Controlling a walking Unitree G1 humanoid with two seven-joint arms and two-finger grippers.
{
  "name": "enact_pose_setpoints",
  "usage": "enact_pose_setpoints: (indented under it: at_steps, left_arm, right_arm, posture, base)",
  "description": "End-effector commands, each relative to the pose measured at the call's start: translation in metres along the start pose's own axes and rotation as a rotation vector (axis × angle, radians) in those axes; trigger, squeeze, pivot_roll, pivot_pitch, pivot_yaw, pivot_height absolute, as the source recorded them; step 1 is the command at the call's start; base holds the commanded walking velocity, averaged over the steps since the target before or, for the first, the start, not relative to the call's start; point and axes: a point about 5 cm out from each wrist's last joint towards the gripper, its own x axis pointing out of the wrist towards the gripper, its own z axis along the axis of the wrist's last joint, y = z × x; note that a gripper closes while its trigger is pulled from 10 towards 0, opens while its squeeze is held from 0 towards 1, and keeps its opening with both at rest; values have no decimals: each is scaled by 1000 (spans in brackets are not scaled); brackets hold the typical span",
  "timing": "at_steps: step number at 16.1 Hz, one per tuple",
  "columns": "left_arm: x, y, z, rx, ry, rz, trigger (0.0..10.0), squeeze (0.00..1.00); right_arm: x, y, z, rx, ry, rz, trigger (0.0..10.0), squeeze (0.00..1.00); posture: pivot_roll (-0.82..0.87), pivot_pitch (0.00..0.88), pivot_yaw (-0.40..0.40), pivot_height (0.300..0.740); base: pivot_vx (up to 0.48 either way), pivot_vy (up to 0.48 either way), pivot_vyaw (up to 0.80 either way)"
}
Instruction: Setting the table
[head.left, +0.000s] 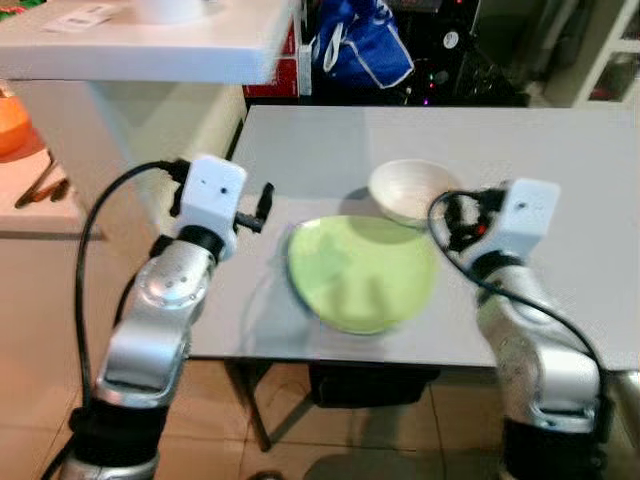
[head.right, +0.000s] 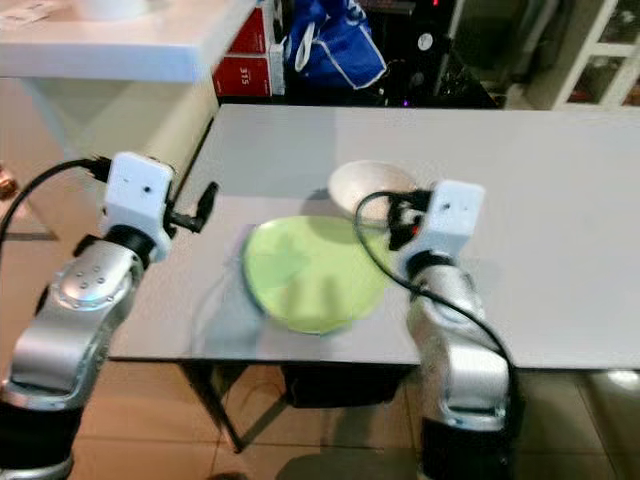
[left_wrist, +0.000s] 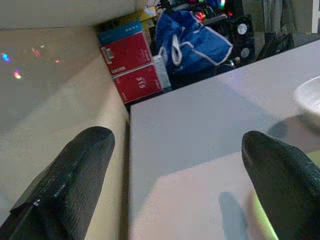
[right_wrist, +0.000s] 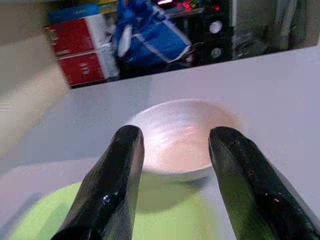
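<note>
A light green plate (head.left: 360, 272) lies near the front edge of the grey table (head.left: 560, 180). Just behind it stands a white bowl (head.left: 410, 188), empty. My right gripper (right_wrist: 175, 165) is open and holds nothing; it hovers over the plate's far right edge and points at the bowl (right_wrist: 180, 135), which lies just beyond its fingertips. At the table's left edge my left gripper (left_wrist: 175, 190) hangs open and empty, left of the plate, with its fingers (head.left: 263, 205) spread wide.
A white counter (head.left: 150, 45) stands at the left, close to the table's left edge. Past the table's far edge sit a blue bag (head.left: 360, 45), red boxes (left_wrist: 132, 65) and dark electronics. Tiled floor lies below the table's front.
</note>
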Motion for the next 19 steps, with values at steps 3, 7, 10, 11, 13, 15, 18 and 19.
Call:
enact_pose_setpoints:
  at_steps: [3, 7, 10, 11, 13, 15, 18, 19]
  left_arm:
    - [2, 2, 5, 25, -23, -14, 10000, 0]
    - [0, 0, 10, 19, -24, -40, 10000, 0]
    - [-7, -6, 8, 10, -27, -72, 10000, 0]
    - [-11, -8, 7, 2, -28, -85, 10000, 0]
    - [-16, -8, 6, -5, -26, -88, 10000, 0]
    - [-10, 0, 7, -9, -25, -45, 10000, 0]
    - [-10, 13, 1, 0, 16, 4, 10000, 0]
    - [-9, 17, 1, -1, 15, 20, 10000, 0]
  right_arm:
    - [-6, -1, -1, 15, -13, -37, 10000, 0]
    - [-10, -6, -11, 39, 5, -66, 10000, 180]
    - [-10, -5, -9, 58, -11, -61, 10000, 1000]
    - [-10, -5, -10, 57, -11, -51, 10000, 1000]
    - [-10, -2, -10, 40, -7, -18, 10000, 1000]
    - [-9, 3, -9, 29, -2, 8, 10000, 1000]
    - [-5, 8, -11, 22, 13, 30, 10000, 1000]
    - [-3, 10, -11, 18, 18, 45, 10000, 1000]
  posture:
    - [47, 0, 30, 740]
    - [61, 0, 53, 740]
    - [73, 0, 49, 740]
    - [79, 0, 46, 740]
    - [85, 0, 42, 740]
    - [89, 0, 32, 740]
    - [111, 0, 14, 740]
    - [120, 0, 7, 740]
  base:
    - [0, 446, 0]
    - [0, 438, 0]
    - [0, 383, 0]
    - [0, 364, 0]
    - [0, 364, 0]
    - [0, 364, 0]
    - [0, 364, 0]
    - [0, 364, 0]
